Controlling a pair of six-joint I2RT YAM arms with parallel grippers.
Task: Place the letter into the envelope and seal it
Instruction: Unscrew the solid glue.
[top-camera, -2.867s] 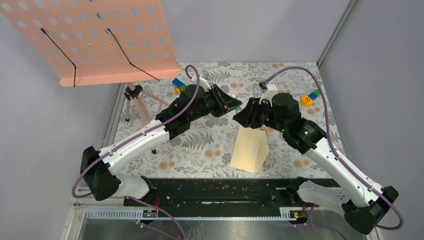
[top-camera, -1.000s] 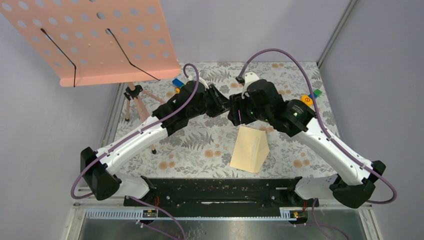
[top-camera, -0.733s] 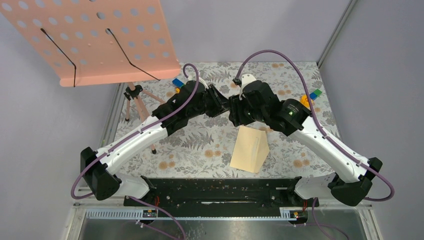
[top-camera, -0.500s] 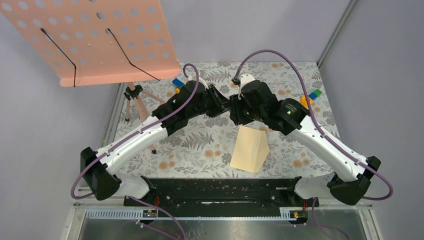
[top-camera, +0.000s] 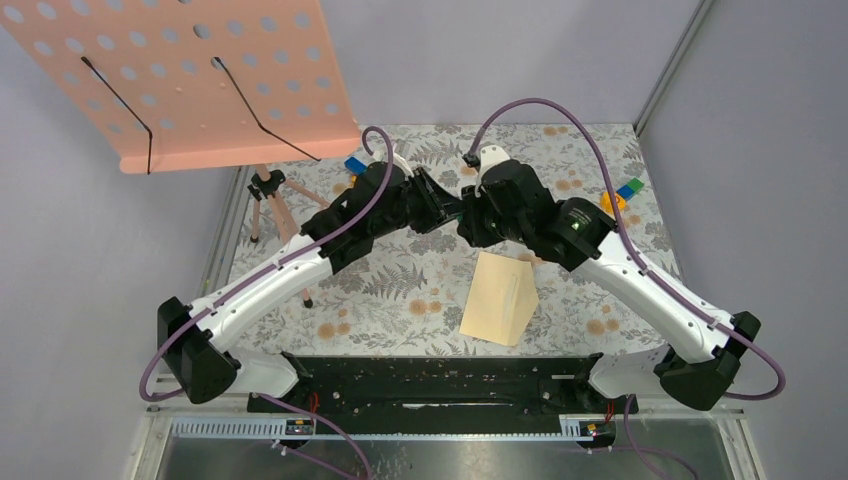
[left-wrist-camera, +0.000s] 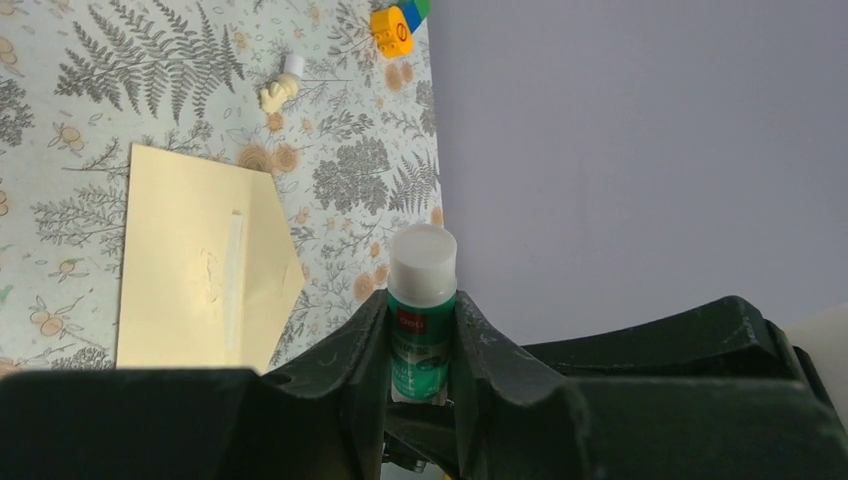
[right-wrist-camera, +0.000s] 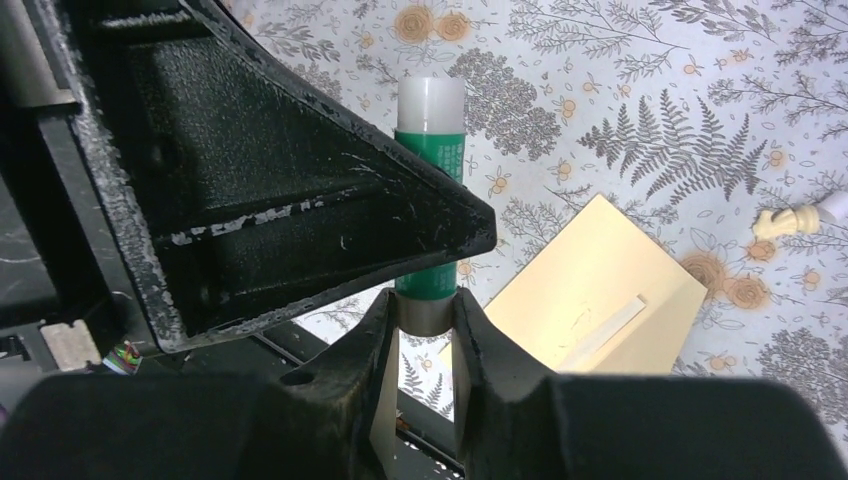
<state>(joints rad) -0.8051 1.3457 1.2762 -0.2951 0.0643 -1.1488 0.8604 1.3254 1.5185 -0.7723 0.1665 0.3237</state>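
Note:
The tan envelope (top-camera: 499, 297) lies flat on the floral mat with its pointed flap open, and it also shows as the envelope (left-wrist-camera: 200, 270) and the envelope (right-wrist-camera: 610, 290). The letter is not in view. Above the mat's middle the two grippers meet tip to tip. My left gripper (top-camera: 455, 212) (left-wrist-camera: 422, 320) is shut on the green body of a glue stick (left-wrist-camera: 422, 290), whose white end pokes out past the fingers. My right gripper (top-camera: 470, 218) (right-wrist-camera: 425, 310) is shut on the pale other end of that glue stick (right-wrist-camera: 430, 160).
A pink perforated music stand (top-camera: 190, 80) on a tripod (top-camera: 270, 200) overhangs the back left. Toy blocks (top-camera: 355, 168) and more blocks (top-camera: 620, 195) sit near the mat's far edges. A small white figure (right-wrist-camera: 790, 218) lies beyond the envelope. Grey walls close in the right side.
My right arm has stayed beside the left gripper, and its jaws have closed on the glue stick's end. The left arm and the envelope have barely moved.

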